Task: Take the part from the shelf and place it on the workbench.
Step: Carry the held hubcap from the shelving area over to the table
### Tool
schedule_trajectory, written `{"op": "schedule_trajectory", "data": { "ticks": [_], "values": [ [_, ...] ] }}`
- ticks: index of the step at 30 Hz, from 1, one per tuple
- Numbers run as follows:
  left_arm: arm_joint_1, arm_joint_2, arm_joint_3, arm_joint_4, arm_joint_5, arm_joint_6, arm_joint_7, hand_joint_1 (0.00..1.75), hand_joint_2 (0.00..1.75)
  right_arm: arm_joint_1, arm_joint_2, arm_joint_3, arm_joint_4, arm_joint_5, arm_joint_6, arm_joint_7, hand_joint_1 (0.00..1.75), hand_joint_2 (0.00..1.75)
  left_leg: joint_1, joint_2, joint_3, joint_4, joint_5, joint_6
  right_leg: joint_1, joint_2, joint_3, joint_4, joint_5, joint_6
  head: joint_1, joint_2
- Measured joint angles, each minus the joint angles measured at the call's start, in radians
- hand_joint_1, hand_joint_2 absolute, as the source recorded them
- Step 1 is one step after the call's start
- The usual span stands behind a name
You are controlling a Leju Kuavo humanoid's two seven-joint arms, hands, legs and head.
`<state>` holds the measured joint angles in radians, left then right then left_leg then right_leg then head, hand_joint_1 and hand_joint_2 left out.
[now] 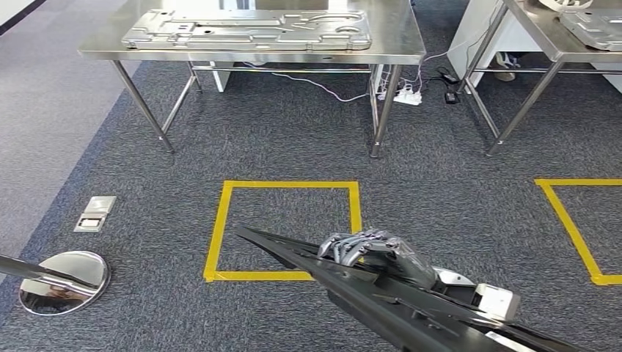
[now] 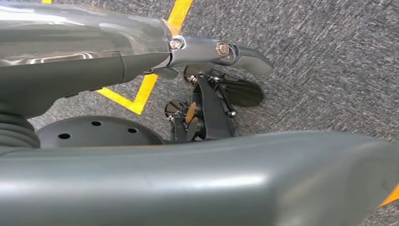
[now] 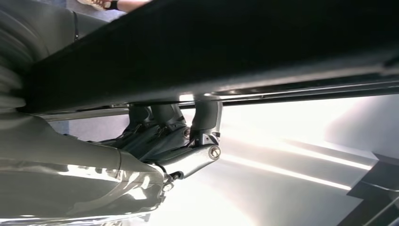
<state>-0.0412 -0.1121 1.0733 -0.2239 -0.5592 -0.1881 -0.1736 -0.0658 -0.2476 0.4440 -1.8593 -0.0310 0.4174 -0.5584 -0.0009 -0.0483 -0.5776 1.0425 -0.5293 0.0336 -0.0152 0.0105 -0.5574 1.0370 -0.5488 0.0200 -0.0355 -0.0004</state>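
A long flat black part [image 1: 345, 282] juts from the lower right toward the floor's middle. My right hand [image 1: 374, 249] grips its upper edge, fingers curled over it. In the right wrist view the dark fingers [image 3: 207, 117] hook around the black part [image 3: 211, 47]. The steel workbench [image 1: 400, 53] stands ahead at the back, with a silver sheet-metal panel [image 1: 249, 29] lying on it. My left hand [image 2: 209, 94] hangs over the carpet holding nothing, its thumb [image 2: 235, 51] apart from the dark fingers.
A yellow tape square [image 1: 286, 229] marks the carpet in front of the bench, another [image 1: 579, 227] at the right. A second steel table [image 1: 557, 37] stands at the back right. A power strip with cables [image 1: 407, 95] lies under the bench. A round mirrored base [image 1: 64, 281] and a floor box [image 1: 95, 213] sit at the left.
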Motion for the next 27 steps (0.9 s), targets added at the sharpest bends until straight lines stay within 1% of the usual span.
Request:
{"op": "schedule_trajectory", "data": {
  "ticks": [11, 23, 27],
  "values": [
    [0.0, -0.001, 0.01, 0.0, -0.003, 0.0, 0.0, 0.0, 0.0, -0.001, 0.007, 0.0, 0.0, -0.004, 0.001, 0.0, 1.75, 1.75, -0.006, 0.0, 0.0, 0.001, 0.0, 0.0, -0.005, 0.0, 0.002, -0.001, 0.0, 0.001, 0.0, 0.0],
    [0.0, -0.001, 0.016, 0.0, -0.015, 0.002, 0.003, 0.0, 0.0, -0.001, 0.015, -0.002, 0.0, -0.006, 0.001, 0.0, 1.75, 1.75, -0.006, 0.0, 0.001, 0.001, 0.0, 0.0, -0.005, 0.0, 0.002, -0.001, 0.0, 0.001, 0.0, 0.0],
    [-0.001, -0.001, 0.017, 0.0, -0.015, 0.002, 0.004, 0.0, 0.0, -0.001, 0.018, -0.002, 0.0, -0.006, 0.002, 0.0, 1.75, 1.75, -0.009, 0.0, 0.0, 0.007, -0.003, 0.005, -0.009, 0.0, 0.003, -0.003, 0.001, 0.005, 0.0, 0.0]
  ]
}}
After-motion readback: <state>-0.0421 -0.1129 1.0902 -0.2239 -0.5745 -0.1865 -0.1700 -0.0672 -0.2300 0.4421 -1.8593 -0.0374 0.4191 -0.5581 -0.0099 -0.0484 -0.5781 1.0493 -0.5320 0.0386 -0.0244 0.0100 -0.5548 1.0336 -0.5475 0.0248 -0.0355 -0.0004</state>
